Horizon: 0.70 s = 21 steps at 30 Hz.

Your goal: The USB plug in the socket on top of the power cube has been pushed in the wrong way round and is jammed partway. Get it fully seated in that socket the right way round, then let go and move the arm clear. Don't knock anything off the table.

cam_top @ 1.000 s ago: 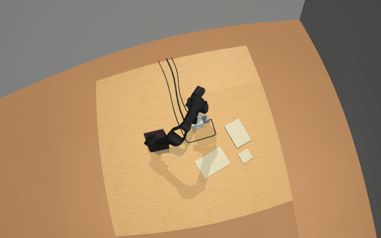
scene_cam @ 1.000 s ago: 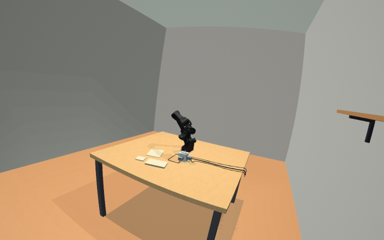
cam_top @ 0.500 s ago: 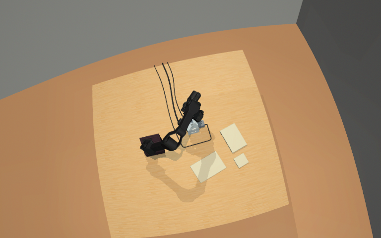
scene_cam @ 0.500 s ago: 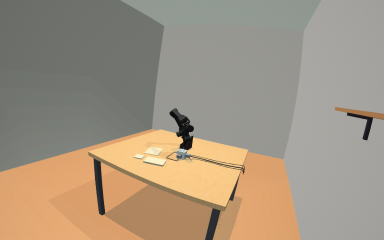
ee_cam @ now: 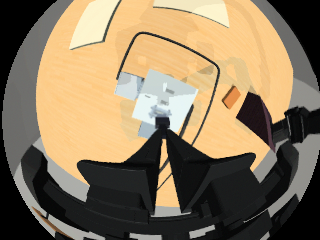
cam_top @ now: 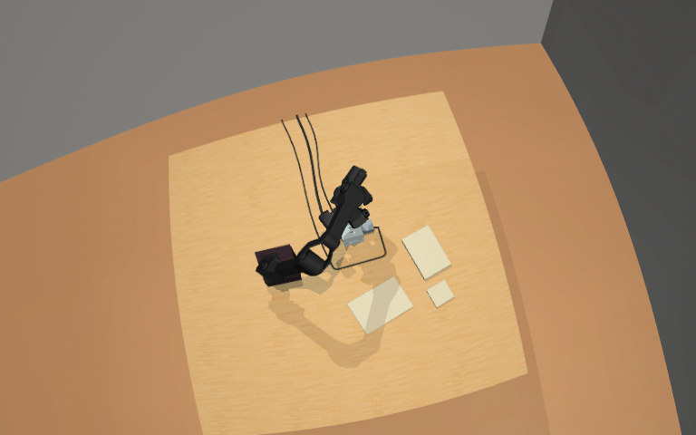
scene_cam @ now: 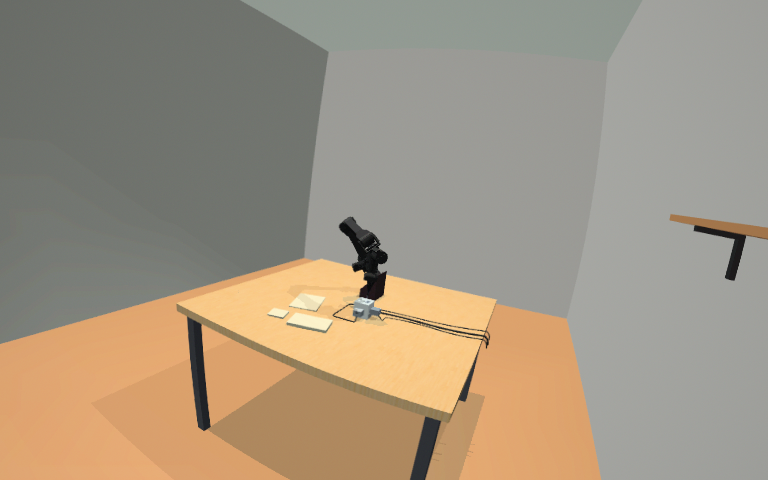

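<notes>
inspector: the gripper [cam_top: 360,217] [scene_cam: 369,277] [ee_cam: 163,134] is closed on a small dark piece, which i take to be the usb plug [ee_cam: 162,121]. where is the task's thing?

assistant: between the fingertips, over the near part of the pale power cube [cam_top: 352,236] [scene_cam: 363,308] [ee_cam: 172,97] in the wrist view. the top and exterior views do not resolve it.

inspector: seated?

assistant: cannot tell. neither its depth nor which way round it faces can be read; the fingertips cover that spot.

inspector: step in hand, then?

assistant: in my judgement, the reorienting and lining up, with full seating and release outstanding.

inspector: requirement for the next move?

assistant: confirm the plug is free of the socket, finish any turn needed, square it to the opening, then press straight down. if it resists, lift and recheck instead of forcing it.

inspector: hazards?

assistant: the looped cable [cam_top: 384,242] [ee_cam: 219,75] and the grey side block [ee_cam: 128,85] lie close by. a sideways push could drag the cube. open the fingers only once it is home
</notes>
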Tool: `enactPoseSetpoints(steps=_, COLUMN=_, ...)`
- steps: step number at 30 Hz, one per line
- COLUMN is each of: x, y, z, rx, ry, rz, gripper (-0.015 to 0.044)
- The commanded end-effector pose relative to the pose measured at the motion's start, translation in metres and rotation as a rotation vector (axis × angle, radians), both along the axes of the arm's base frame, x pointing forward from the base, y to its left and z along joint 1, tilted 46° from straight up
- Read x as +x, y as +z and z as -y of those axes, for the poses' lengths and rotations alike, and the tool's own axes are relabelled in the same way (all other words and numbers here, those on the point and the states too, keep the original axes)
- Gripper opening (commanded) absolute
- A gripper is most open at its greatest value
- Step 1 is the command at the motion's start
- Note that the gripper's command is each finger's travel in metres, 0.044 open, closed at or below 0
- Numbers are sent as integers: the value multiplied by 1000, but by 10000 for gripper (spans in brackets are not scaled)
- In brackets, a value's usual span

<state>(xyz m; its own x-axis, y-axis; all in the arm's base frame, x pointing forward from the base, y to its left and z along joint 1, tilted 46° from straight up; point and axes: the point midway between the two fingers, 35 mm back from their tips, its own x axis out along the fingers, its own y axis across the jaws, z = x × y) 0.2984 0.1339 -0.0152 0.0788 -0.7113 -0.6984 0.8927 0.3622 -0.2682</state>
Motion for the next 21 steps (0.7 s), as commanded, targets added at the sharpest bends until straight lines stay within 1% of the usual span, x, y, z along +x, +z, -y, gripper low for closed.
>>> enactPoseSetpoints(steps=1, x=0, y=0, z=0, rx=7, ry=-67, rz=67, gripper=0)
enactPoseSetpoints(steps=15, x=0, y=0, z=0, rx=35, ry=-320, rz=324, gripper=0)
enactPoseSetpoints(steps=21, x=0, y=0, z=0, rx=36, ry=-332, rz=337, gripper=0)
